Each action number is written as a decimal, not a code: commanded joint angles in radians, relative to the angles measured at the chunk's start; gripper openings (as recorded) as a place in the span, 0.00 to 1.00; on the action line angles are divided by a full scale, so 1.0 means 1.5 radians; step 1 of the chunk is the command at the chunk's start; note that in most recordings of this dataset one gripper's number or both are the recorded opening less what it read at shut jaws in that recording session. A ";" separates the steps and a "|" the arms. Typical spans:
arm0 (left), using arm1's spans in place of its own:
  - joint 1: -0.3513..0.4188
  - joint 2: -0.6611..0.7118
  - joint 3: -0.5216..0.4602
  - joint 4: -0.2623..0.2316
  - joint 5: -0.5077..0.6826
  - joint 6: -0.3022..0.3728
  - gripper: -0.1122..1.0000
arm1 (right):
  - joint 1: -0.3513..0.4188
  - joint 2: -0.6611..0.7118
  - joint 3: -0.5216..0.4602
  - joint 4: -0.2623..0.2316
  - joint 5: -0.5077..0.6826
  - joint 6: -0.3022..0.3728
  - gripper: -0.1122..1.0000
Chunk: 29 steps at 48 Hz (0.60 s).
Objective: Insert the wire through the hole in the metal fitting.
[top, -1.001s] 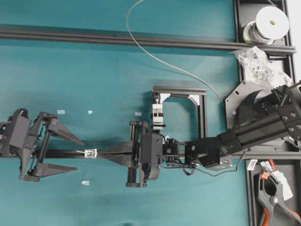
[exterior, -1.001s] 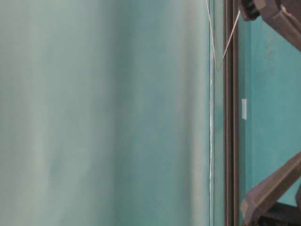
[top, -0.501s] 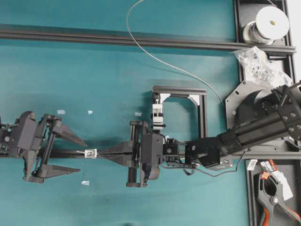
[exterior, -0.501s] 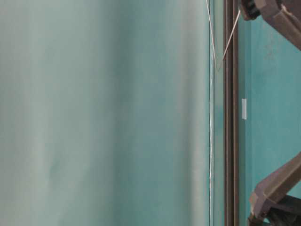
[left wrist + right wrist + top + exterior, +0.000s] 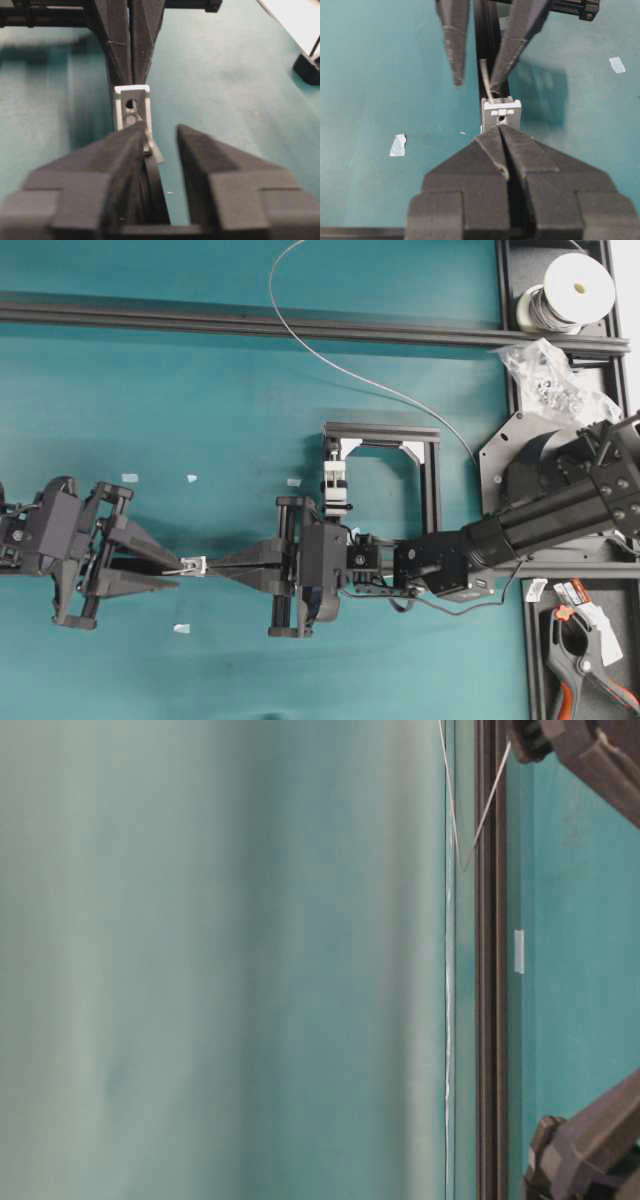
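Okay, the left gripper point(image 5: 180, 571) sits low over the teal worktop point(image 5: 200, 390). Its fingers are drawn in close, with the tips nearly meeting. The left wrist view shows a narrow gap between the pads point(image 5: 127, 150), and one pad touches the edge of the metal fitting point(image 5: 195, 565). The fitting is just past the left gripper's tips, on a thin black rail point(image 5: 485, 45), at the shut right gripper's tips. The hole point(image 5: 131, 104) shows as a small round opening in the fitting's upright face, facing the left gripper.

A short grey stub of wire point(image 5: 487, 82) sticks out of the fitting toward the left gripper and lies against one finger. I cannot tell whether it is pinched.

The right gripper point(image 5: 212, 566) comes in from the opposite side, reaching across the middle. Its fingers are pressed together and the tips are right at the fitting. A thin pale line shows in the seam, and I cannot tell if that is wire.

Tape scraps point(image 5: 130, 478) lie above the left gripper. Behind the right gripper's wrist are a white-and-black block point(image 5: 336, 490) and a black frame point(image 5: 432, 470).

The rest of the wire runs in a long curve well above both grippers and drops behind the right arm. A white spool point(image 5: 578, 285) is at the far upper right, with a bag of parts point(image 5: 550, 380) below it. A clamp point(image 5: 580, 650) is at the lower right.
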 commanded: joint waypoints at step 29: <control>-0.001 -0.027 -0.006 0.001 0.001 -0.009 0.01 | 0.003 -0.010 -0.013 -0.002 -0.002 0.006 0.10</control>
